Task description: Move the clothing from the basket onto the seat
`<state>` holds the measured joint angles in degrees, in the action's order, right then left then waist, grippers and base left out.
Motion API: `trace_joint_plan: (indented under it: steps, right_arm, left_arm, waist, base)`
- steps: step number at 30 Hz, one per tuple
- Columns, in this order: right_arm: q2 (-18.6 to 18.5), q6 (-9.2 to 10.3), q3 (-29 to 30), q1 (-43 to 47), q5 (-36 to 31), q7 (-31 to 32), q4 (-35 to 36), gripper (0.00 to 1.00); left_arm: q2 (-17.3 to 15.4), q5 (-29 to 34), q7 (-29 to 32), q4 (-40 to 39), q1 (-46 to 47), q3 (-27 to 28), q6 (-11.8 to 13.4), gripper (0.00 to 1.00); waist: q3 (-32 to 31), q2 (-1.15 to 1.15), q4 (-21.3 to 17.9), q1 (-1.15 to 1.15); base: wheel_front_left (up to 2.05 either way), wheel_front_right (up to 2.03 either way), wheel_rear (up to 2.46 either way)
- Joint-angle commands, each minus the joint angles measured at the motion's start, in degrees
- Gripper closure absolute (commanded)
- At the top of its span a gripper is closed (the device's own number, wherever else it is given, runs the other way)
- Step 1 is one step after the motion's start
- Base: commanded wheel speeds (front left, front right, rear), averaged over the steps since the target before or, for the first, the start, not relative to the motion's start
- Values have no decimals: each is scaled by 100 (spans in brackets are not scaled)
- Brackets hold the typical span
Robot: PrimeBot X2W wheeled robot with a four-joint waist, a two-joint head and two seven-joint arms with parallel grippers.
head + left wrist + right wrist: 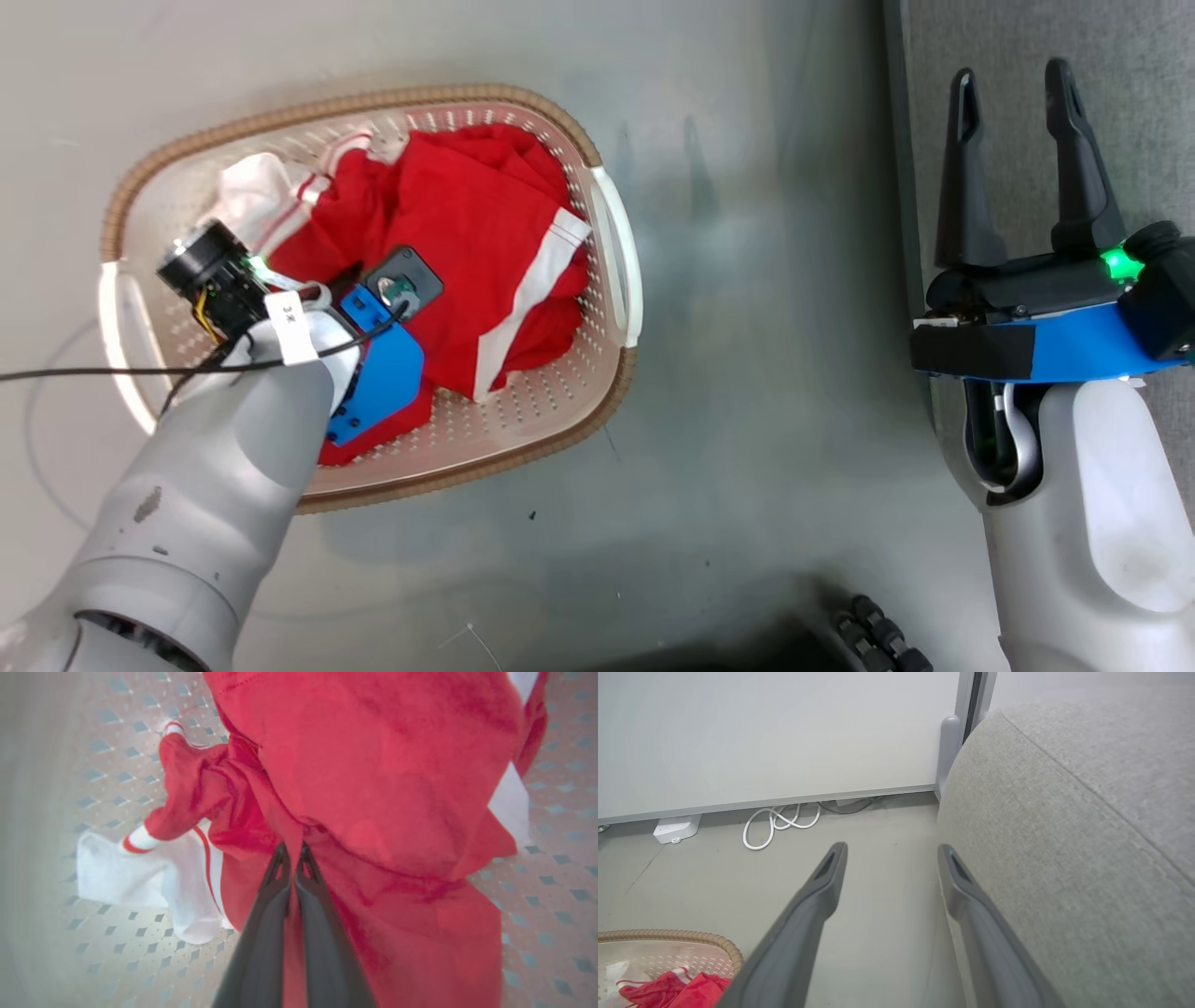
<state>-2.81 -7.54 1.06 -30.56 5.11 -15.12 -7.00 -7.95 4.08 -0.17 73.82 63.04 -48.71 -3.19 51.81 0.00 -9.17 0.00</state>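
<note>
Left wrist view | left fingers (279,868) pinching clothing (373,765) in basket (117,933) | right fingers (830,872) spread, empty

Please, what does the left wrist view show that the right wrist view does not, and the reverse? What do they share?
Left wrist view adds: the left pincer shut on a fold of the red clothing, and a white cloth with red trim lying on the floor of the basket.
Right wrist view adds: the right pincer open, the grey sofa beside it, and a looped white cable.
Shared: the red clothing and the perforated basket.
</note>
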Motion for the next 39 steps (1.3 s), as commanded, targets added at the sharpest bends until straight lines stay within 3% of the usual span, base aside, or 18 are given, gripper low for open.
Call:
trace_joint_plan:
  steps: [1,14,25,39]
  right_arm:
    - [-14,10,2,34,-19,-6,-26,0]
    - [-54,10,67,319,-181,-6,-245,0]
    - [-219,10,99,733,-217,-6,-436,0]
    - [-195,10,44,1409,-181,-6,-639,0]
  left_arm:
    - [-1,-29,-43,9,-74,1,-23,100]
    - [296,-495,-1000,4,-663,120,-153,100]
    - [460,-1060,-1471,-288,-1146,348,-258,100]
    - [476,-1625,-1509,-2202,-1867,748,-258,100]
  waist:
    - [-147,0,88,0]
    - [-1222,0,526,0]
    - [-2156,0,881,0]
    - [-3308,0,1156,0]
  base:
    - [0,0,0]
    - [0,0,0]
    - [0,0,0]
    - [0,0,0]
